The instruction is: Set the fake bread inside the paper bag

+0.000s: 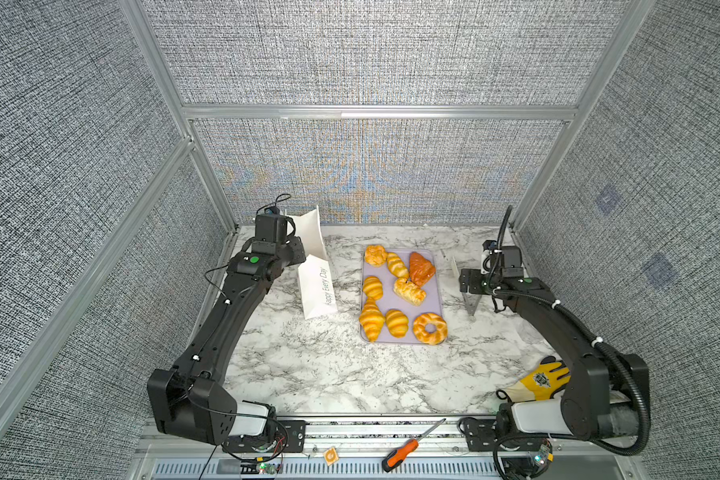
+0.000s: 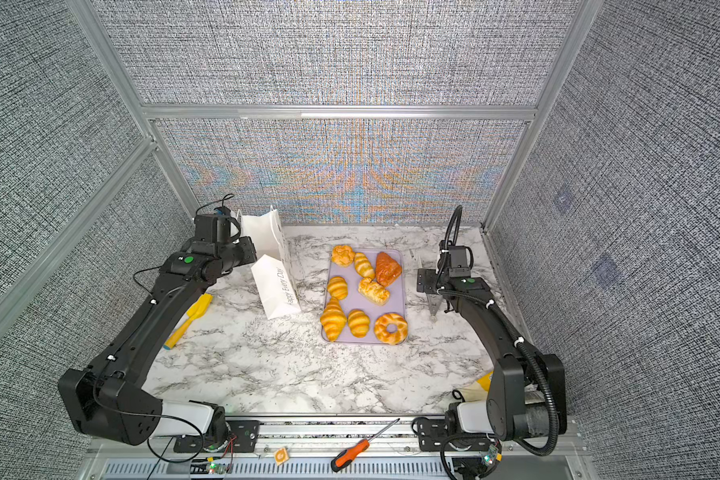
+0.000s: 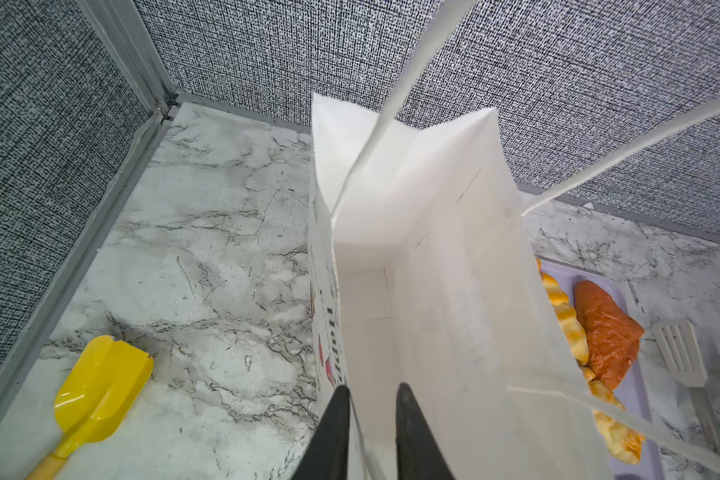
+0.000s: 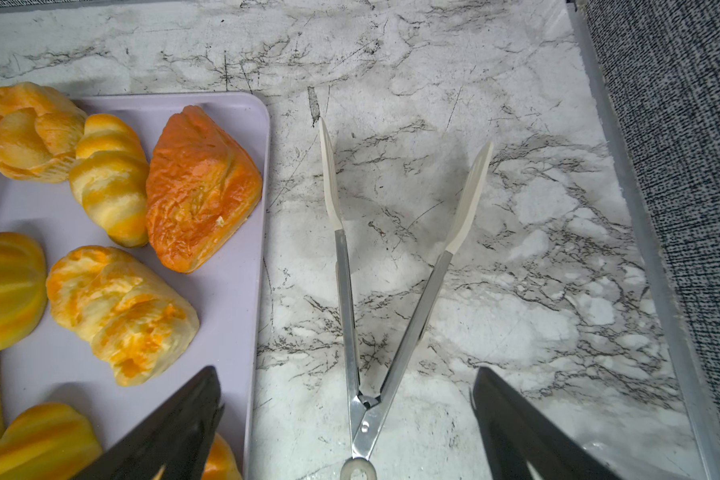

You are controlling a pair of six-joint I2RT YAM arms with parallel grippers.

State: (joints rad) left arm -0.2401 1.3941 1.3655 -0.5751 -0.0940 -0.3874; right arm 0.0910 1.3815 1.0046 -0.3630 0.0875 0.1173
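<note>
Left claw (image 3: 373,386), grip unclear, is straddling the paper bag's (image 3: 433,232) rim, best pinching one wall; right claw (image 4: 346,369) is hanging released.

Grey woven fabric walls (image 1: 371,54), aluminium frame rails (image 1: 379,112), white marble-pattern tabletop (image 1: 329,374), even light.

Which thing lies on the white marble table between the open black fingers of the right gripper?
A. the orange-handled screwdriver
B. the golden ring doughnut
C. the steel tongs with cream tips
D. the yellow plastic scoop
C: in the right wrist view the steel tongs with cream tips lie spread on the marble table between the open fingers of the right gripper.
</note>
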